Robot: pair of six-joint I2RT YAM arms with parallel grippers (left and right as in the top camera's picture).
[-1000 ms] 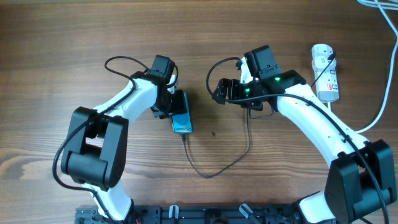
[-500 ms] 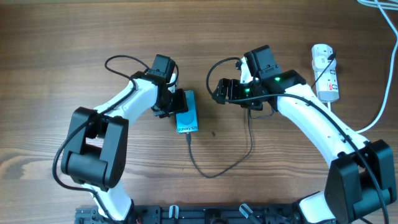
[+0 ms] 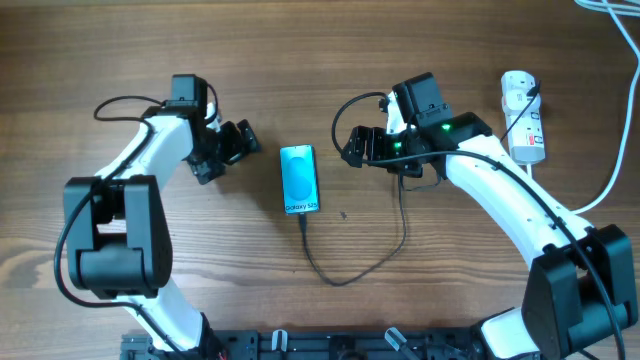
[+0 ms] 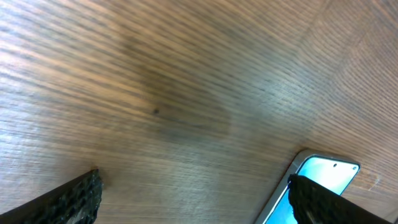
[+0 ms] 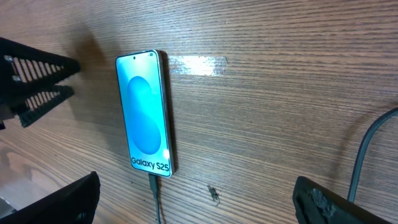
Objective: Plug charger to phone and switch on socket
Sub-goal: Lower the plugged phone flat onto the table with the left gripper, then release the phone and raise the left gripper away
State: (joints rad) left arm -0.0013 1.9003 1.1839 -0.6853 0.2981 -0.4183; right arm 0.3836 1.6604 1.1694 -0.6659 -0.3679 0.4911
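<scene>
The phone (image 3: 300,179) lies flat on the wooden table between the arms, its teal screen up and the white text band at the near end; it also shows in the right wrist view (image 5: 144,121) and as a corner in the left wrist view (image 4: 326,174). The charger (image 3: 340,281), a thin black cable, is plugged into the phone's near end (image 5: 153,193) and loops right toward the right arm. My left gripper (image 3: 232,152) stands open and empty, left of the phone and apart from it. My right gripper (image 3: 348,148) hovers open right of the phone. The socket (image 3: 523,115) lies at the far right.
A thick white cord (image 3: 615,170) runs from the socket along the table's right edge. Another white cable (image 3: 610,20) crosses the top right corner. A black rail (image 3: 300,345) lines the near edge. The left gripper's fingers (image 5: 31,81) show in the right wrist view.
My left gripper has opened, let go of the phone and drawn back to the left. The phone ended up slightly further right, lying flat. The right arm has not moved.
</scene>
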